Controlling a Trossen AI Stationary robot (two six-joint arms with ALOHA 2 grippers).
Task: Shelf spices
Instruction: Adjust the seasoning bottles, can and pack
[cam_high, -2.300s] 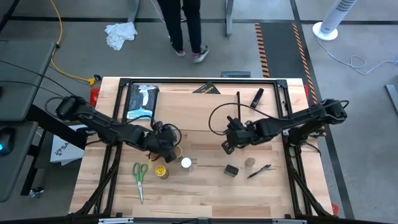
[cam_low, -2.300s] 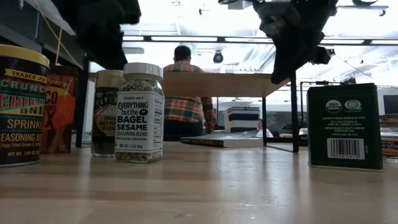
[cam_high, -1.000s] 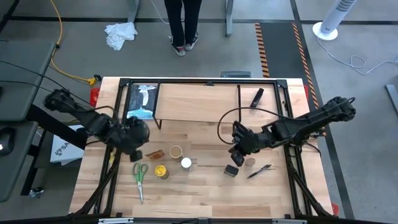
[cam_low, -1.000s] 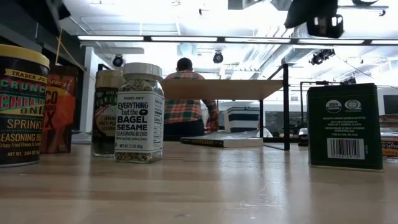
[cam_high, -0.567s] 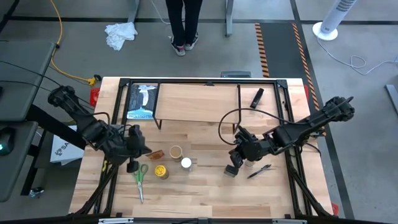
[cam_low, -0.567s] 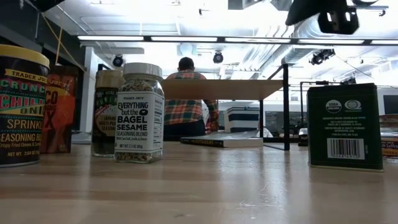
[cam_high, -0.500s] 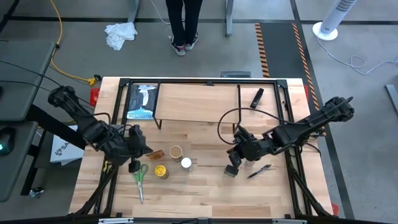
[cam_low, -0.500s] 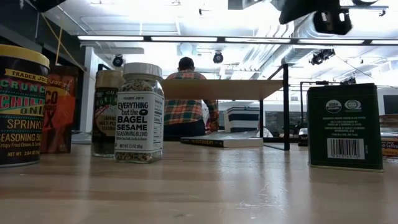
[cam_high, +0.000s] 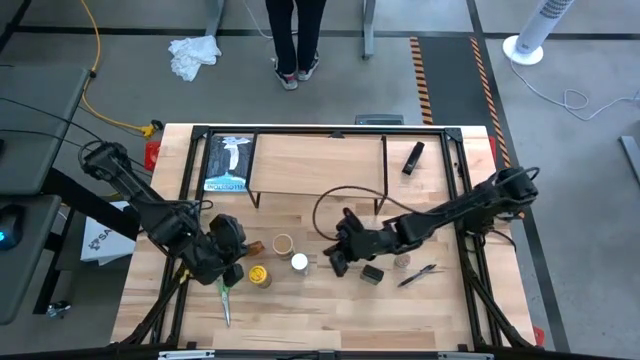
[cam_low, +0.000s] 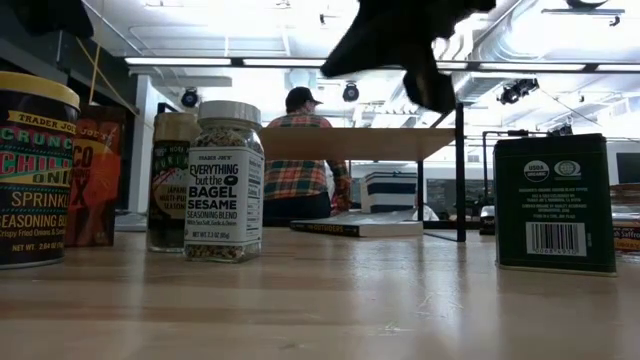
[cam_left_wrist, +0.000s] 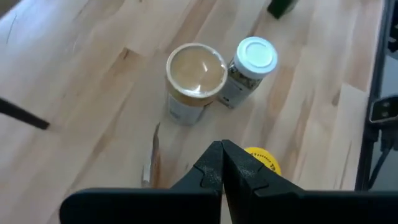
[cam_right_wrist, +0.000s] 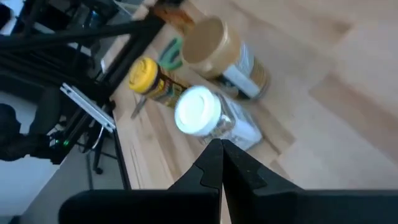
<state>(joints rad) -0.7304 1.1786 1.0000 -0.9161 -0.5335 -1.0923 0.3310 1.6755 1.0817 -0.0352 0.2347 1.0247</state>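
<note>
The spices stand in a cluster on the table: wide tan jar (cam_high: 283, 243), white-lidded jar (cam_high: 299, 262), yellow-lidded tin (cam_high: 259, 275), orange-brown packet (cam_high: 250, 247), small black tin (cam_high: 372, 273), tiny brown jar (cam_high: 401, 261). The shelf (cam_high: 317, 160) stands behind them on thin black legs. My left gripper (cam_high: 235, 258) is shut and hovers just left of the yellow-lidded tin (cam_left_wrist: 261, 158). My right gripper (cam_high: 335, 262) is shut too and hangs between the white-lidded jar (cam_right_wrist: 199, 112) and the black tin. Neither touches anything.
Green-handled scissors (cam_high: 225, 285) lie near the left gripper, and a black marker (cam_high: 416, 275) lies right of the black tin. A flat book (cam_high: 228, 163) lies at the far left, a dark object (cam_high: 413, 157) at the far right. A person (cam_low: 297, 160) stands beyond the table.
My right gripper has swung from above the black tin toward the table's left and now hangs close to the white-lidded jar. My left gripper has drifted toward the near edge and to the right, closer to the yellow-lidded tin. No spice has moved.
</note>
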